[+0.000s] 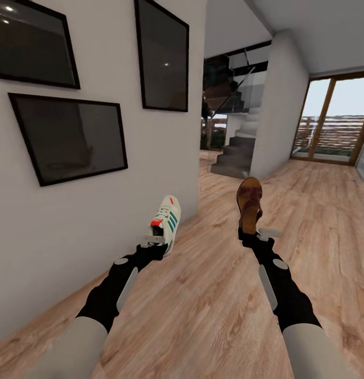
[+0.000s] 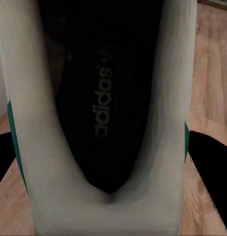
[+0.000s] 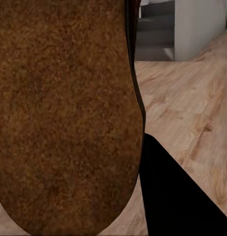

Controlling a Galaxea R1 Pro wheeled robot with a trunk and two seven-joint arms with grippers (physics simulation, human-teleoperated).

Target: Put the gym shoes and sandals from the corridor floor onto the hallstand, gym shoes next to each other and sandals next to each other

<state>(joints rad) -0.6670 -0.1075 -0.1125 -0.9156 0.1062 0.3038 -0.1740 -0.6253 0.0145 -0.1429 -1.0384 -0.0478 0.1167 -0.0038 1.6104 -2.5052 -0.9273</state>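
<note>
The corridor floor (light wood-grain planks) meets the staircase.

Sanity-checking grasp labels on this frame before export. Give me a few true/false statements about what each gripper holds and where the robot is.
1. The left gripper holds a gym shoe. True.
2. The right gripper is empty. False: it is shut on a brown sandal, which stands up from it.
3. Both shoes lie on the corridor floor. False: both are lifted clear of the floor in the grippers.
4. Three dark framed pictures hang on the wall to the robot's left. True.
5. The left wrist view looks into the gym shoe's dark insole with adidas lettering. True.
6. A staircase stands ahead, past the wall's end. True.
</note>
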